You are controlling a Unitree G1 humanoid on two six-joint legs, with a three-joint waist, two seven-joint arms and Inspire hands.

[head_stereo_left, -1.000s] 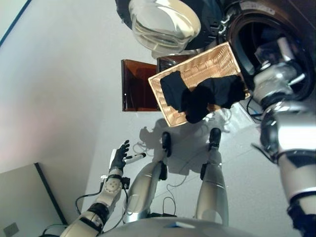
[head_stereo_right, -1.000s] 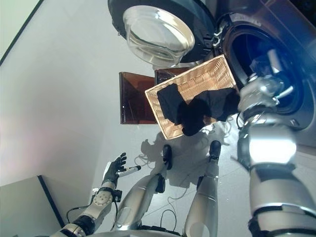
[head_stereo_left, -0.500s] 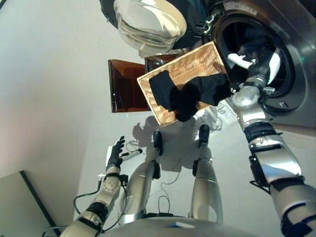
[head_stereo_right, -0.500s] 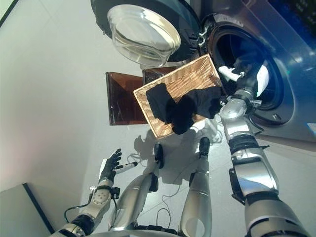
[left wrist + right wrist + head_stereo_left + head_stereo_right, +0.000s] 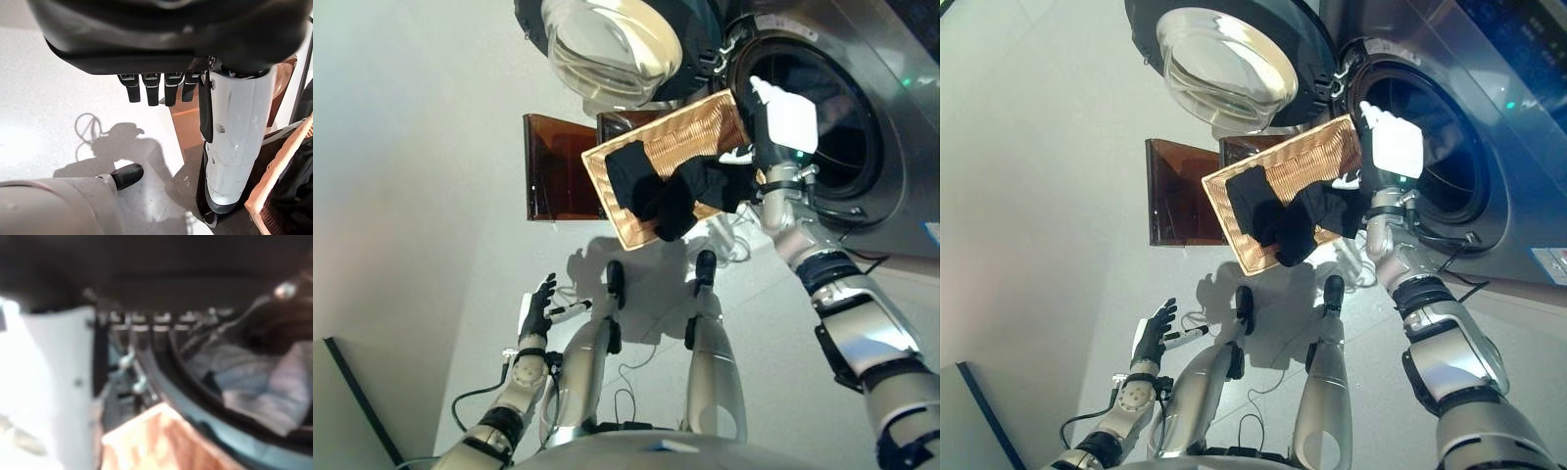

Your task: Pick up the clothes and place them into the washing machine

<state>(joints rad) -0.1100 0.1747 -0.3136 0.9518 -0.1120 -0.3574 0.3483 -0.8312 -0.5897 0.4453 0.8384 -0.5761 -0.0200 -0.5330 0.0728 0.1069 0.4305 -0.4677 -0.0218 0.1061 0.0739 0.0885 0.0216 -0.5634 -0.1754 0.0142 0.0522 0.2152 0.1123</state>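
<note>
Left eye view: the right hand (image 5: 781, 125), fingers seemingly straight and empty, hovers at the grey washing machine's drum mouth (image 5: 832, 127). The black clothes (image 5: 680, 191) lie draped across the woven wicker basket (image 5: 690, 137), just below its fingertips; the idle left hand (image 5: 540, 305), fingers relaxed, is far away.

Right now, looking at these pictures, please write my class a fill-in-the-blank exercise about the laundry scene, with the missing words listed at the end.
1. The dark clothes lie in a woven ____ beside the washing machine.
2. The washing machine's round door is ____.
3. The right hand is raised in front of the machine's ____.
4. The left hand hangs low over the floor and holds ____.

Missing words: basket; open; drum opening; nothing
</note>
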